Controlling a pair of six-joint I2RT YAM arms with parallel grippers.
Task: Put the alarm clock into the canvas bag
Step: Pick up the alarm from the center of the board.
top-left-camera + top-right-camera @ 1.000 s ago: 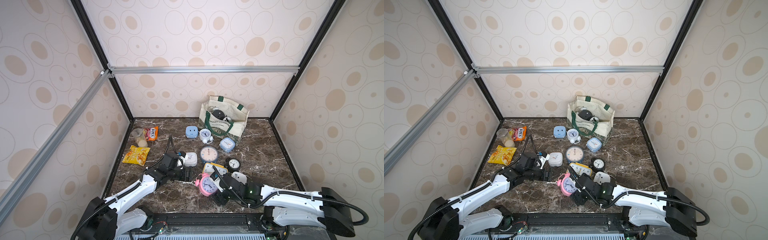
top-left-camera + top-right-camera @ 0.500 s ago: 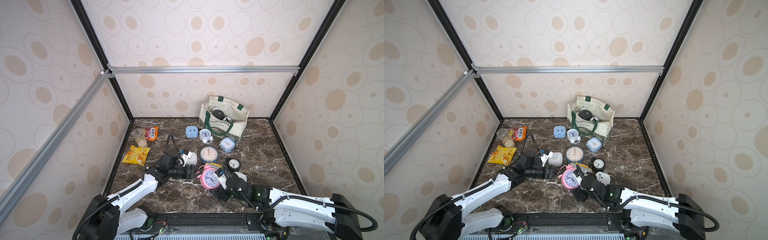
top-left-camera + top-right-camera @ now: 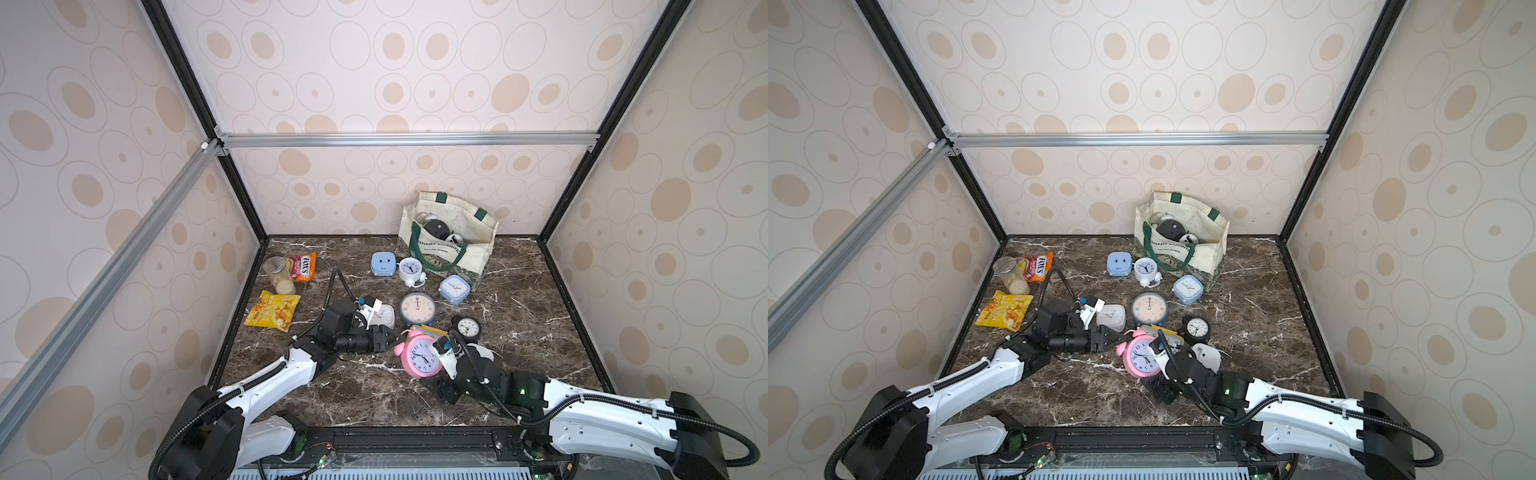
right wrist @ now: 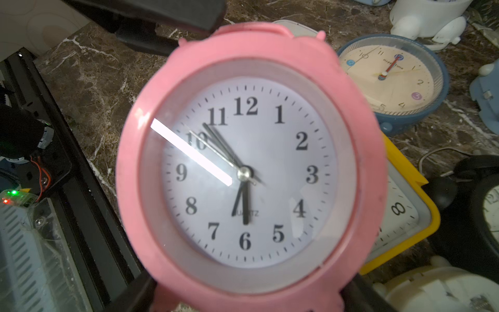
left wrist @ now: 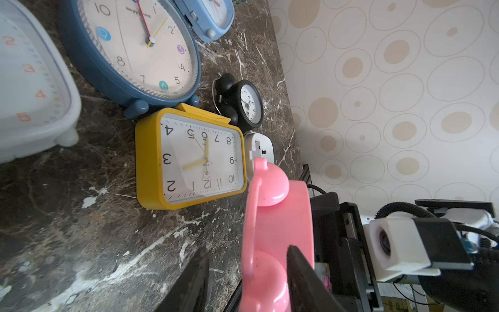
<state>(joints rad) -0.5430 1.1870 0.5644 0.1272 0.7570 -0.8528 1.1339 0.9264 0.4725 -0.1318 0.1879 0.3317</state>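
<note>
Both sets of jaws are at the pink alarm clock (image 3: 420, 358), near the middle of the counter (image 3: 353, 399). The right jaws are clamped on the clock's lower edge by its feet. In the right wrist view the fingers (image 4: 132, 298) sit either side of it and the dial faces that camera. We can't tell if the feet clear the counter. The left jaws sit at the clock's left side, partly open around its bell end. One finger (image 5: 299, 270) is right at the pink case. The other (image 5: 194, 281) stands apart from the bell with counter showing in the gap, so we see no grip from that side. Just behind the pink clock a yellow rectangular clock (image 5: 189, 159) lies face up. A black twin-bell clock (image 3: 467, 328) is beside it, and a white clock (image 5: 258, 147) lies back up by the right arm (image 3: 582, 411). In the next row out we have a white rounded clock (image 3: 384, 316) by the left arm (image 3: 291, 370), a big dark-blue round clock (image 3: 417, 308) and a light-blue square clock (image 3: 454, 289). Further back are a white round clock (image 3: 410, 270) and a light-blue square one (image 3: 383, 264). A yellow snack packet (image 3: 272, 316) and a jar (image 3: 280, 276) sit along the left edge. The canvas bag (image 3: 451, 253) stands open at the far edge against the back wall, well apart from the pink clock. A black clock (image 3: 436, 228) and others are already inside it.
</note>
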